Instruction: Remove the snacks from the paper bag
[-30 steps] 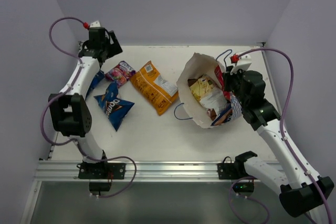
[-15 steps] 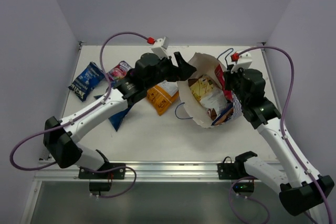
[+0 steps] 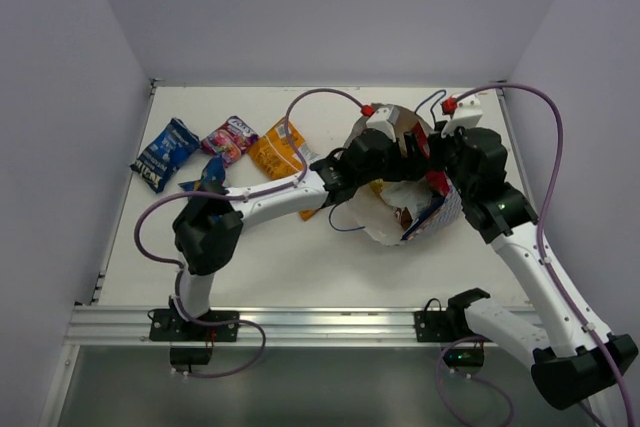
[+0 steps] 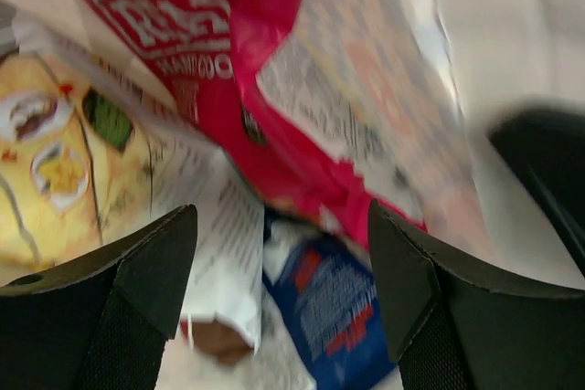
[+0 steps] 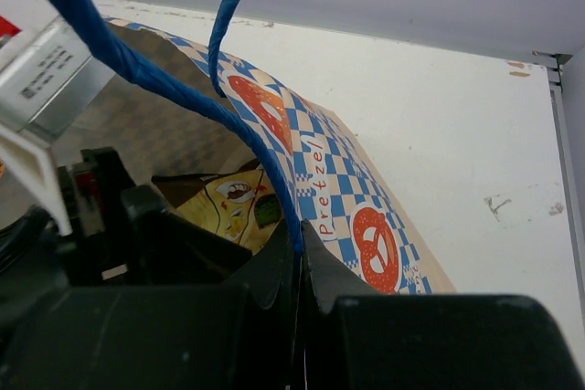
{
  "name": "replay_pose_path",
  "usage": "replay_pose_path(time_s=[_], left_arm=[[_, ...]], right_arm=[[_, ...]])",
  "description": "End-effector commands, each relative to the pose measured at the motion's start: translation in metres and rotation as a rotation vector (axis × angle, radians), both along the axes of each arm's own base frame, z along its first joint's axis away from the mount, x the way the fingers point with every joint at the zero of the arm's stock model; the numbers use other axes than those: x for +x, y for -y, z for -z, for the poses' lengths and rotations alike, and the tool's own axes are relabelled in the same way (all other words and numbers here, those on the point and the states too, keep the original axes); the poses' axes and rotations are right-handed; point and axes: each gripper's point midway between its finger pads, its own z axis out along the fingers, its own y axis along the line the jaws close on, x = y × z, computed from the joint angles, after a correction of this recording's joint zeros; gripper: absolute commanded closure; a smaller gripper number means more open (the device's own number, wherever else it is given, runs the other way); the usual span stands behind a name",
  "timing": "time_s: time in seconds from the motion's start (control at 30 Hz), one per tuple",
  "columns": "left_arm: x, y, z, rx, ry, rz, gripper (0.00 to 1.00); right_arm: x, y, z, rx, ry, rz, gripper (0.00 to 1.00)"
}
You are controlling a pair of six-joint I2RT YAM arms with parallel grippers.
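Bright even light, faint soft shadows, top view sharp — snacks [image 4: 210, 43] blurred in left wrist view.

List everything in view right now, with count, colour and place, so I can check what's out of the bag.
paper bag: one, beige inside, blue-and-white checked outside, right side of the table, mouth open.
packets inside the bag: three showing; red-pink packet, yellow-white packet, dark blue packet.
packets on the table: four, from far left to near the middle; far-left dark blue packet, purple-pink packet, orange packet, second dark blue packet partly under the left arm.
table: one, white.
left arm: one, white and black, reaching into the bag, jaws open over the packets.
right arm: one, white and black, beside the bag, jaws shut on its blue cord handle.
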Motion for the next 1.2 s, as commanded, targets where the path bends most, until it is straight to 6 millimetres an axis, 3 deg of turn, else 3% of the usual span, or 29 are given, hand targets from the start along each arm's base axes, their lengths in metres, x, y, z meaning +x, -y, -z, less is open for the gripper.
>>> replay_pose_path(time_s=[0.0, 0.23, 0.33, 0.37, 0.43, 0.53, 0.57, 0.63, 0.67, 0.73, 0.83, 0.87, 0.9, 0.93, 1.0, 1.03, 1.1, 1.13, 1.17], left_arm=[[0.031, 0.018, -0.049, -0.163, 0.081, -0.104, 0.20], [0.062, 0.033, -0.026, -0.128, 0.094, -0.198, 0.24], [0.069, 0.040, -0.017, -0.134, 0.095, -0.208, 0.39], [0.070, 0.042, -0.013, -0.132, 0.092, -0.212, 0.49], [0.072, 0.042, -0.010, -0.121, 0.090, -0.216, 0.60], [0.072, 0.040, -0.006, -0.105, 0.094, -0.218, 0.83], [0.070, 0.038, -0.013, -0.108, 0.102, -0.213, 0.96], [0.066, 0.031, -0.011, -0.093, 0.110, -0.211, 1.00], [0.063, 0.025, -0.032, -0.117, 0.133, -0.209, 1.00], [0.057, 0.015, -0.048, -0.119, 0.164, -0.207, 1.00], [0.041, -0.013, -0.087, -0.129, 0.222, -0.205, 1.00], [0.032, -0.027, -0.110, -0.151, 0.246, -0.205, 1.00], [0.028, -0.034, -0.117, -0.134, 0.266, -0.199, 1.00], [0.020, -0.048, -0.145, -0.161, 0.297, -0.202, 1.00], [0.012, -0.063, -0.158, -0.138, 0.323, -0.199, 1.00], [0.004, -0.078, -0.183, -0.164, 0.349, -0.212, 1.00], [-0.004, -0.095, -0.193, -0.146, 0.367, -0.216, 1.00], [-0.012, -0.112, -0.215, -0.172, 0.394, -0.230, 1.00], [-0.016, -0.122, -0.223, -0.175, 0.406, -0.241, 1.00]], right_arm=[[-0.005, 0.000, -0.022, 0.045, 0.043, -0.002, 1.00], [-0.007, -0.004, -0.020, 0.060, 0.042, -0.020, 1.00], [-0.007, -0.005, -0.020, 0.065, 0.042, -0.027, 1.00], [-0.007, -0.005, -0.019, 0.066, 0.040, -0.027, 1.00], [-0.008, -0.005, -0.019, 0.067, 0.040, -0.024, 1.00], [-0.008, -0.002, -0.017, 0.057, 0.042, -0.010, 1.00], [-0.007, -0.001, -0.016, 0.055, 0.042, -0.007, 1.00], [-0.006, 0.002, -0.012, 0.044, 0.036, 0.010, 1.00], [-0.006, 0.004, -0.011, 0.038, 0.034, 0.018, 1.00], [-0.004, 0.012, -0.007, 0.017, 0.030, 0.059, 1.00], [-0.003, 0.020, -0.004, -0.007, 0.027, 0.103, 1.00], [-0.003, 0.022, -0.004, -0.009, 0.028, 0.113, 1.00], [-0.003, 0.024, -0.002, -0.013, 0.026, 0.124, 1.00], [-0.002, 0.028, -0.002, -0.019, 0.027, 0.144, 1.00], [-0.001, 0.031, 0.000, -0.025, 0.021, 0.164, 1.00], [-0.001, 0.034, 0.000, -0.029, 0.022, 0.176, 1.00], [-0.001, 0.036, 0.001, -0.032, 0.021, 0.188, 1.00], [-0.001, 0.037, 0.003, -0.036, 0.019, 0.195, 1.00], [-0.001, 0.039, 0.005, -0.043, 0.015, 0.203, 1.00]])
